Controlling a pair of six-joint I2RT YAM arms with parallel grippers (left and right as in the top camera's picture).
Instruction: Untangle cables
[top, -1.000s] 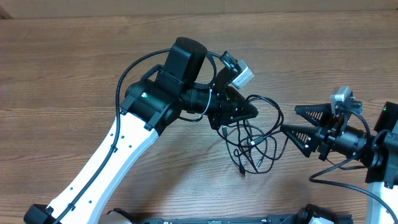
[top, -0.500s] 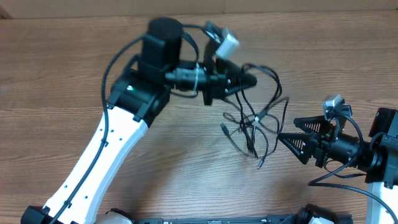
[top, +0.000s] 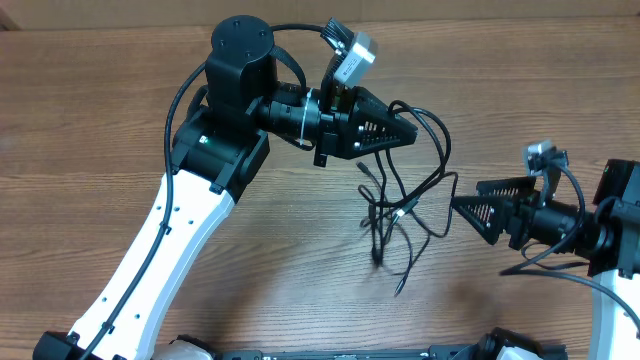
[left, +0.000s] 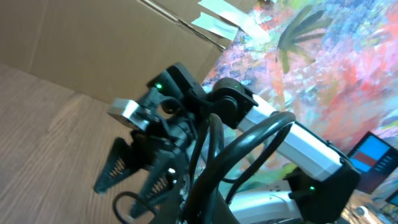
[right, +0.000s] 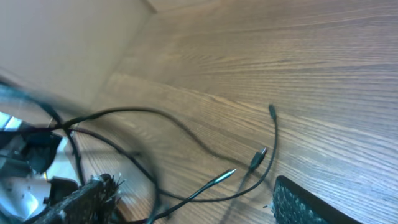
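Since your left gripper (top: 405, 133) is clamped on the thin black flexible cords with silver plug tips (top: 400, 212), they dangle below it, likely to loosen loops. Your right gripper (top: 468, 196) hovers beside them, jaws apart.

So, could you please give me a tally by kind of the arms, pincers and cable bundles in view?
Robot arms: 2, the left arm and the right arm
Pincers: 2, the left pincer and the right pincer
Cable bundle: 1, a black tangle; the number of cords in it is unclear
Total: 5
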